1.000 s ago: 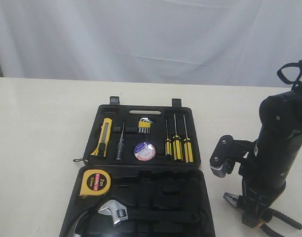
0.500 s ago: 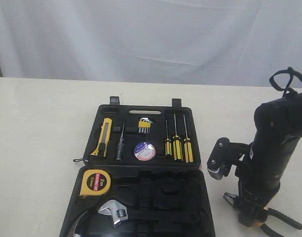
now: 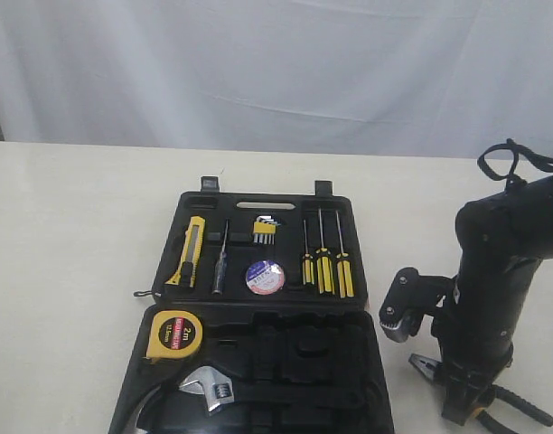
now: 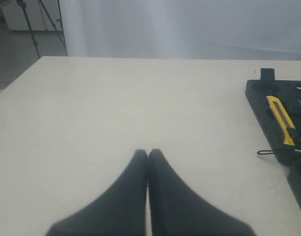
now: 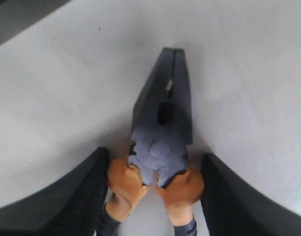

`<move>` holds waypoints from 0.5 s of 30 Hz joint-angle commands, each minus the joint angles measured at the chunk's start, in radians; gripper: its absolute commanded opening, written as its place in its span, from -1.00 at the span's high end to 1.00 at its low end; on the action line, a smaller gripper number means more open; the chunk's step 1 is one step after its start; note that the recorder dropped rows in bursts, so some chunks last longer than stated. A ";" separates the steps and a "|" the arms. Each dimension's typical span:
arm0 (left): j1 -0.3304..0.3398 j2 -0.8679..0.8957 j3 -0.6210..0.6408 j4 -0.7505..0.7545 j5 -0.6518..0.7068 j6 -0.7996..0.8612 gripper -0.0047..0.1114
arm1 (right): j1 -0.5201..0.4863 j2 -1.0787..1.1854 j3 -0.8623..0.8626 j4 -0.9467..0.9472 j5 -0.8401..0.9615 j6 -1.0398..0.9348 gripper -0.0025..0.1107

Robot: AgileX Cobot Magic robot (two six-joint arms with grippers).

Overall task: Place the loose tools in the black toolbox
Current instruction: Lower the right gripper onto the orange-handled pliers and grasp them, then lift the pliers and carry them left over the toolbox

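Lowered since a second ago, your right gripper (image 5: pixel 153 162) is straddling the pliers (image 5: pixel 163 123) with fingers (image 5: pixel 81 196) spread, because they are lying on the worktop (image 3: pixel 69 226) right of the toolbox (image 3: pixel 285 362), awaiting a grasp; your left gripper (image 4: pixel 148 153) is idling closed.

yellow tape measure (image 3: pixel 175 334), marked 2m, other print illegible

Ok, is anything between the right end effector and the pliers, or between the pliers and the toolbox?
Nothing visible. The right end effector straddles the pliers at the handles with nothing in between, and only a strip of table separates them from the toolbox, which lies open.
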 commanded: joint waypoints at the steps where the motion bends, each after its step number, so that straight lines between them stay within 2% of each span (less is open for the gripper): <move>1: -0.005 -0.001 0.003 0.000 -0.005 -0.006 0.92 | -0.007 0.012 0.006 0.005 -0.003 0.040 0.47; 3: -0.005 -0.001 0.003 0.000 -0.005 -0.006 0.92 | -0.007 0.005 0.002 0.005 -0.001 0.048 0.54; 9: -0.005 -0.001 0.003 0.000 -0.005 -0.006 0.92 | -0.007 -0.052 -0.059 0.003 0.070 0.053 0.54; 15: -0.005 -0.001 0.003 0.000 -0.005 -0.006 0.92 | -0.007 -0.142 -0.173 0.003 0.239 0.050 0.54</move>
